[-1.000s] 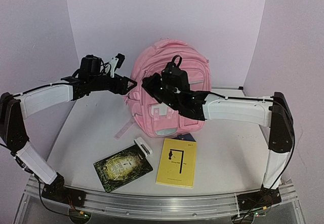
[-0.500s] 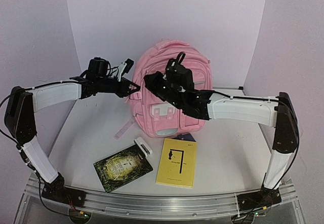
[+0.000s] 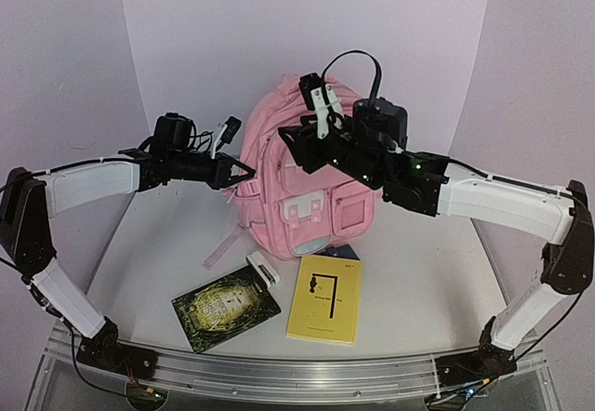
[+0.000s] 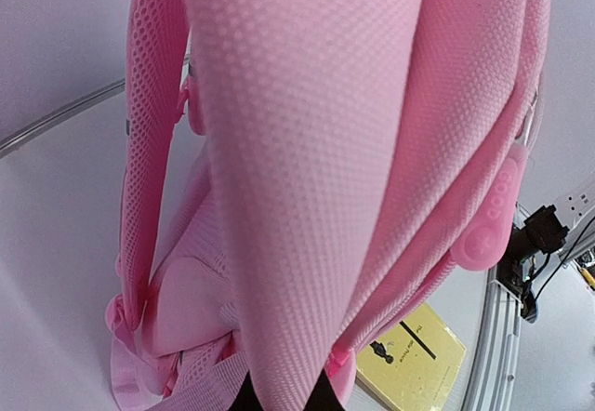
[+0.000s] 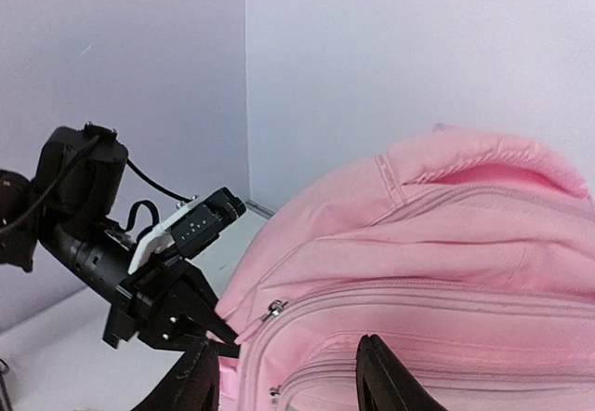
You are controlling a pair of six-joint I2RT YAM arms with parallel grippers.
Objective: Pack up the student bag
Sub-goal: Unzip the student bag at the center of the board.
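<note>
The pink student bag stands upright at the back of the table. My left gripper is at the bag's left side, shut on a fold of its pink padded fabric. In the left wrist view that fabric runs down between the two dark tips of the left gripper. My right gripper hovers open in front of the bag's upper front. Its two fingers stand apart with nothing between them, just off the bag. A metal zip pull sits a little above the right gripper. The left gripper shows there too, at the bag's edge.
A yellow book and a dark green book lie flat in front of the bag. A small white block rests at the green book's top corner. A dark blue item peeks from under the bag. Enclosure walls stand close behind.
My left gripper has closed on the bag's left side. My right gripper has opened and risen from the front pocket area to the bag's upper front.
</note>
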